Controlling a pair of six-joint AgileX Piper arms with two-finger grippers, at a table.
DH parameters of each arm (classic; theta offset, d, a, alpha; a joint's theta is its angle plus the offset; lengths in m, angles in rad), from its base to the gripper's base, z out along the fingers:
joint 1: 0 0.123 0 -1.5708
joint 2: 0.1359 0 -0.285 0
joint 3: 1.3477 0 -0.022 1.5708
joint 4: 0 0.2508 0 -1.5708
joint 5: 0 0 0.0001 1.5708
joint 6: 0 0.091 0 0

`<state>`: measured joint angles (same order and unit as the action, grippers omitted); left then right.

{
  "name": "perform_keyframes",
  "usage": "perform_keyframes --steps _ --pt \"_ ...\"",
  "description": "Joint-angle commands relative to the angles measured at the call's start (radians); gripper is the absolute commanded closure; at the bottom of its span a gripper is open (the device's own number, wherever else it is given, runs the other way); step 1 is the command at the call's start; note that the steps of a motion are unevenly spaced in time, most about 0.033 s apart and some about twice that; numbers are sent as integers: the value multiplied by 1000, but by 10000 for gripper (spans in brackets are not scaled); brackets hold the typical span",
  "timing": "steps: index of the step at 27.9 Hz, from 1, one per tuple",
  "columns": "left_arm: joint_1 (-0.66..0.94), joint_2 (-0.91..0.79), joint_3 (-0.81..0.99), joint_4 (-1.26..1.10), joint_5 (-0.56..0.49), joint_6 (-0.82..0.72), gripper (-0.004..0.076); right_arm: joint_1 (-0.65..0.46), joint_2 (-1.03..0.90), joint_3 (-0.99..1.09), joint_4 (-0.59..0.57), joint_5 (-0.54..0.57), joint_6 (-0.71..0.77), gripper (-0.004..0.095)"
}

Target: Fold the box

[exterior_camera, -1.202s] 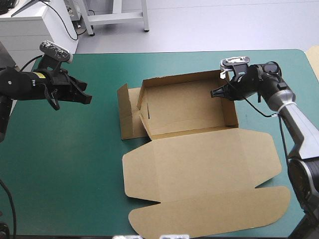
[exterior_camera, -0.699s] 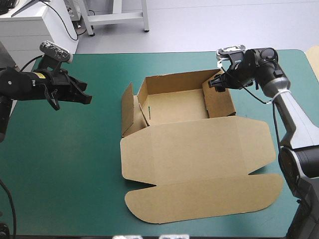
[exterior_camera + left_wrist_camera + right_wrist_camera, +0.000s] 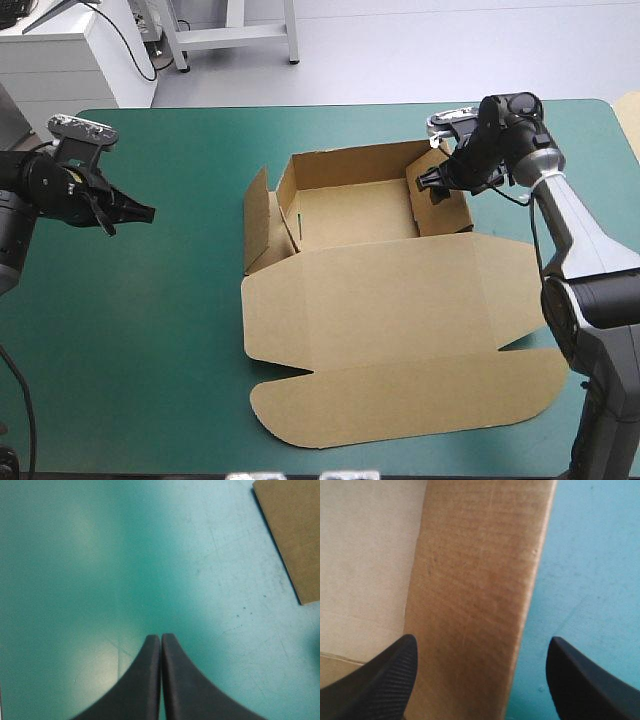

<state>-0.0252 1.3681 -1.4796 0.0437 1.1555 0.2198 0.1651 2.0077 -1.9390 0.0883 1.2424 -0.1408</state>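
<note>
Seen from above, mid-frame: brown box (image 3: 390, 300), open tray with lid flat on the tabletop (image 3: 150, 350). Plain only at the wrists: right pincer (image 3: 480, 645) spread wide astride its right wall; left pincer (image 3: 160, 636) pressed closed, empty, well apart.

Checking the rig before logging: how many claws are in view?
2. The left claw, shut, hangs over the teal-green cover left of the box; the right claw, open, straddles the box's right wall.

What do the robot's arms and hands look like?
The left hand and right hand each have two broad black fingers, curved like fins. Both arms are black near the wrists; the right arm turns silver-grey farther back.
</note>
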Motion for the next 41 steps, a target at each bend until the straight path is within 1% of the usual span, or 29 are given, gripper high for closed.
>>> perform_keyframes --steps 1,2,4,5,6,11,13,19,22,26,30,32,34,36,38,41 --pt "-5 -29 3 -9 -37 -15 732 0 -15 -31 -4 -18 -19 240" --pt "-5 -28 8 -11 -35 -15 732 0 -3 -31 -4 -18 -21 261" --pt "-5 -28 8 -13 -25 -15 732 0 14 -31 -4 -20 -21 394" --pt "-5 -28 8 -13 -25 -15 732 0 16 -31 -4 -22 -21 506" --pt "-5 -28 8 -13 -25 -15 732 0 16 -31 -4 -22 -21 565" --pt "-5 -28 8 -13 -25 -15 732 0 16 -31 -5 -20 -21 807" --pt "-5 -28 8 -17 -25 -15 732 0 16 -31 -5 -18 -21 919" --pt "-5 -19 8 -17 -29 -15 732 -6 4 -31 0 3 -34 929" --pt "-5 -8 8 -15 -38 -15 732 -34 -31 -31 55 3 -51 929" --pt "-5 42 10 -13 -70 -15 732 -87 -106 -31 175 3 -102 929" --pt "-3 112 10 -13 -75 -8 731 -125 -178 -31 229 3 -138 929" --pt "5 144 10 -33 -120 -8 730 -145 -213 -31 259 3 -159 929" --pt "30 165 10 -143 -178 12 722 -160 -244 -31 297 3 -166 929" --pt "69 182 10 -352 -210 104 708 -172 -269 -31 315 3 -168 929" --pt "115 203 10 -574 -203 247 708 -187 -290 -31 324 3 -176 929" --pt "167 243 10 -775 -162 363 708 -205 -309 -31 329 3 -181 929"
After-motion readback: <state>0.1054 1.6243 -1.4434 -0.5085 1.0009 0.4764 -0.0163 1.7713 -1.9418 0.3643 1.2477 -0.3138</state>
